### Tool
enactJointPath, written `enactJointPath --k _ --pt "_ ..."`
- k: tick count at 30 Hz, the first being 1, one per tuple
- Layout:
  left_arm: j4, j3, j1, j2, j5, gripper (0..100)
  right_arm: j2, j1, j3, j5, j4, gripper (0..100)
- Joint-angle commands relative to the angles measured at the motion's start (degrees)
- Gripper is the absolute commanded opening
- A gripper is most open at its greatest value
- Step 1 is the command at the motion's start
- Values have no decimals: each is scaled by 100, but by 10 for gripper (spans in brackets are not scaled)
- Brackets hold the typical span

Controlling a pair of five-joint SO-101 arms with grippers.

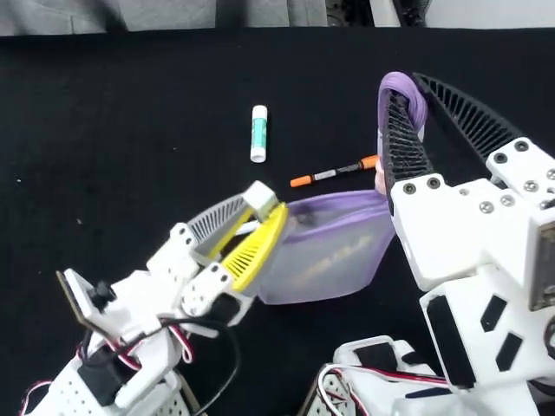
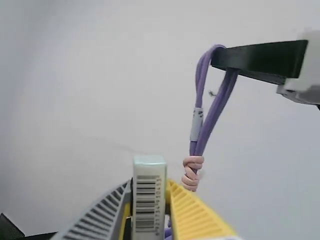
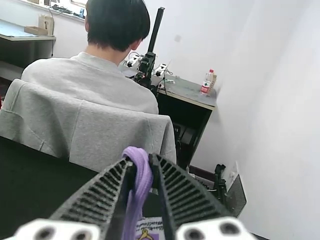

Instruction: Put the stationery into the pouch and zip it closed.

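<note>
The left pincer point(image 1: 270, 212) grips a white box point(image 1: 260, 194) at the pouch point(image 1: 325, 251) mouth; right pincer point(image 1: 408, 83) pinches its strap point(image 1: 393, 92).

The glue stick point(image 1: 258, 133) lies left of the pen point(image 1: 334, 173) — both behind the pouch point(image 1: 325, 247), on the table point(image 1: 104, 130).

Left gripper point(image 1: 260, 206) low over table, angled forward, grey and yellow fingers clamped on white box point(image 2: 149, 200). Right gripper point(image 3: 141, 161) raised higher, black fingers pinched tight on purple strap point(image 3: 137, 172).
</note>
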Motion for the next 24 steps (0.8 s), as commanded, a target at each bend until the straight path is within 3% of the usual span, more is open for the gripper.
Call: enactJointPath --k 1,12,20,24 --pt "-62 66 347 79 -220 30 57 -79 -127 44 0 12" --pt "-413 -119 312 149 -316 30 40 -79 -127 44 9 12" --pt "-413 -110 312 1468 -686 37 57 -79 -136 53 0 12" --pt "-369 -497 312 2066 -668 119 40 -79 -145 149 -9 12"
